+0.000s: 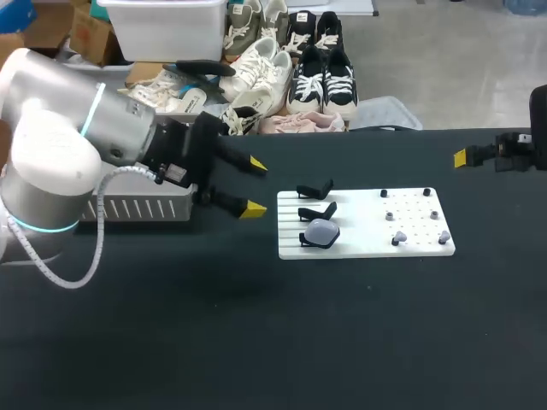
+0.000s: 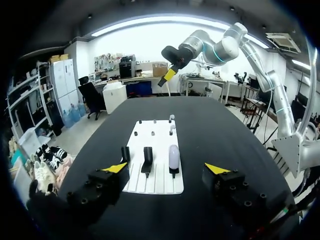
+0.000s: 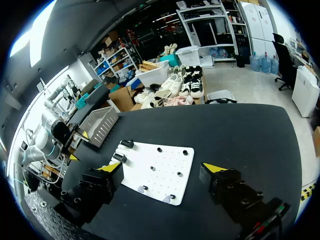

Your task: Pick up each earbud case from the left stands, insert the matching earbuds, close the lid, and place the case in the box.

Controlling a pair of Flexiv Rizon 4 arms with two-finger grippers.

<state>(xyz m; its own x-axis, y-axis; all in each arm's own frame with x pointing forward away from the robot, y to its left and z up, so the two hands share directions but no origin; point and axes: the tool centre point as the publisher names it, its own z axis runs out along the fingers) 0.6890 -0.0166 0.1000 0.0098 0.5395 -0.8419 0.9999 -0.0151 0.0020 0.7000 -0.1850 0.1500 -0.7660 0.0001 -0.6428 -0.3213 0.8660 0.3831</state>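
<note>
Left gripper [image 1: 255, 186] released, empty, jaws wide, hovering just left of white board [image 1: 359, 246], lined up toward earbud case [image 1: 321, 231] resting on nearest stand [image 1: 306, 243]. Right gripper [image 3: 162, 167] also released, parked far right, leaving approach free. Earbuds [image 1: 398, 238] sit on board's right half.

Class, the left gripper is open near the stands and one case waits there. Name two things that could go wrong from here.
1. The case sits close beside an empty stand; the wide-open left gripper might bump that stand when it closes in.
2. The earbuds are tiny on the board; the open right gripper might miss one or let it slip.
</note>
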